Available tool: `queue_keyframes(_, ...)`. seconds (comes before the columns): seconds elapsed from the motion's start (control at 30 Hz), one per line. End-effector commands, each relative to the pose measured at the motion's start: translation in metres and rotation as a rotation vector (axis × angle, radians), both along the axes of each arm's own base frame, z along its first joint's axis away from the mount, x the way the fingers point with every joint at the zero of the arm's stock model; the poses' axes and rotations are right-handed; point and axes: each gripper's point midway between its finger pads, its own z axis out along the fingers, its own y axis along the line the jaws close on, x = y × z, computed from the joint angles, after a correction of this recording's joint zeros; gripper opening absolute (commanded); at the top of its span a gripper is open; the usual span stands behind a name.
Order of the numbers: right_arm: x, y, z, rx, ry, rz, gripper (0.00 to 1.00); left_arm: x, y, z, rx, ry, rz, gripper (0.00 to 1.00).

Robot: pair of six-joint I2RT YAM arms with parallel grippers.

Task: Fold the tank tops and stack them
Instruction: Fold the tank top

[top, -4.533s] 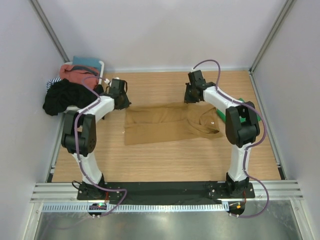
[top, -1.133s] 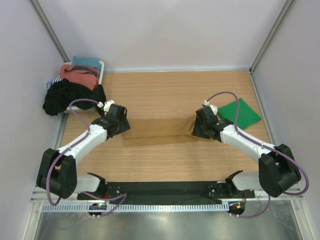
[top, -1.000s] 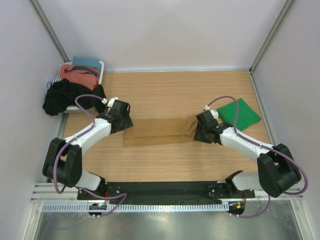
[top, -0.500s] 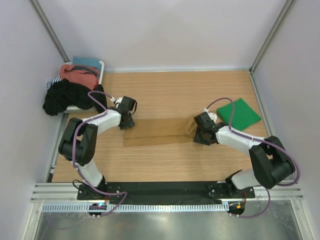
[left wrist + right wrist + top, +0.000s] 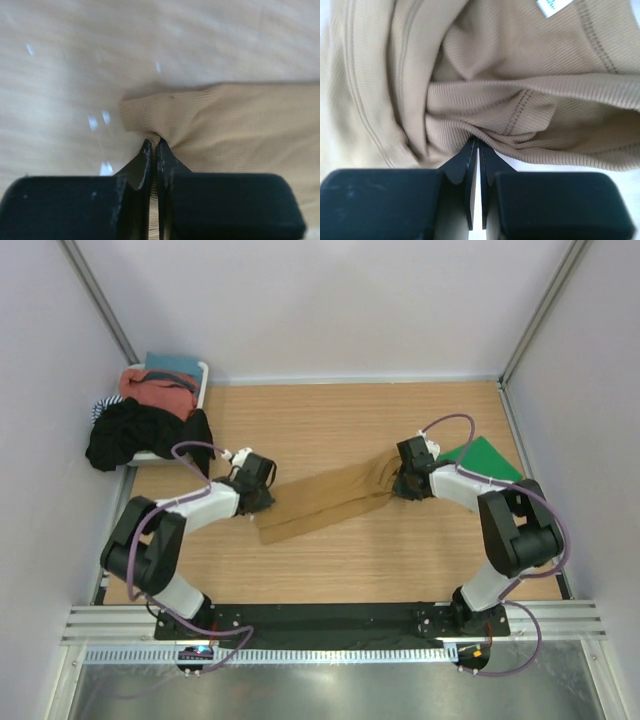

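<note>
The tan tank top (image 5: 325,502) lies folded into a long narrow strip, slanting across the wooden table (image 5: 330,420) from near left to far right. My left gripper (image 5: 258,498) is shut on its left corner; the left wrist view shows the tan cloth (image 5: 240,125) pinched between the closed jaws (image 5: 154,144). My right gripper (image 5: 405,480) is shut on the bunched strap end, and the right wrist view shows the ribbed tan folds (image 5: 495,60) above the closed jaws (image 5: 476,139). The green tank top (image 5: 490,460) lies folded at the far right, partly under my right arm.
A heap of other clothes, black (image 5: 130,432), coral and teal, sits on a white tray (image 5: 203,370) at the far left edge. Metal frame posts and grey walls close in the table on three sides.
The tan strip has swung from level to slanted. My right gripper carried its end away toward the far right, and my left gripper drew its end a little nearer. Both have just shut on the cloth.
</note>
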Motion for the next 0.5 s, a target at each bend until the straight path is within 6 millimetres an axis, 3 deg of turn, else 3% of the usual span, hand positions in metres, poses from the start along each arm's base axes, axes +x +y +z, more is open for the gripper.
queue_keyframes(0.0, 0.014, -0.007, -0.016, -0.046, 0.080, 0.024, 0.11, -0.064, -0.013, -0.021, -0.032, 0.122, -0.048, 0.00)
queue_keyframes(0.03, 0.019, -0.007, -0.023, -0.059, 0.103, 0.024, 0.11, -0.070, -0.017, -0.017, -0.043, 0.111, -0.058, 0.00)
queue_keyframes(0.07, 0.038, -0.003, -0.011, -0.056, 0.066, 0.022, 0.11, -0.087, -0.022, -0.022, -0.048, 0.130, -0.063, 0.00)
queue_keyframes(0.13, 0.054, 0.001, -0.009, -0.051, 0.055, 0.021, 0.11, -0.102, -0.032, -0.025, -0.064, 0.138, -0.077, 0.00)
queue_keyframes(0.17, 0.070, 0.006, -0.008, -0.044, 0.046, 0.022, 0.12, -0.116, -0.045, -0.027, -0.078, 0.142, -0.102, 0.00)
queue_keyframes(0.23, 0.085, 0.017, -0.006, -0.014, 0.048, 0.038, 0.13, -0.128, -0.055, -0.029, -0.068, 0.121, -0.109, 0.00)
queue_keyframes(0.27, 0.101, 0.026, -0.007, 0.004, 0.044, 0.049, 0.13, -0.146, -0.069, -0.032, -0.065, 0.113, -0.170, 0.00)
queue_keyframes(0.33, 0.113, 0.037, -0.008, 0.037, 0.057, 0.060, 0.13, -0.156, -0.080, -0.035, -0.074, 0.077, -0.138, 0.00)
queue_keyframes(0.37, 0.130, 0.044, 0.002, 0.059, 0.024, 0.060, 0.13, -0.172, -0.091, -0.038, -0.081, 0.073, -0.174, 0.00)
queue_keyframes(0.43, 0.141, 0.050, -0.006, 0.076, 0.029, 0.061, 0.15, -0.183, -0.100, -0.045, -0.101, 0.070, -0.142, 0.00)
queue_keyframes(0.47, 0.157, 0.055, 0.004, 0.087, -0.007, 0.062, 0.16, -0.195, -0.107, -0.048, -0.102, 0.070, -0.169, 0.00)
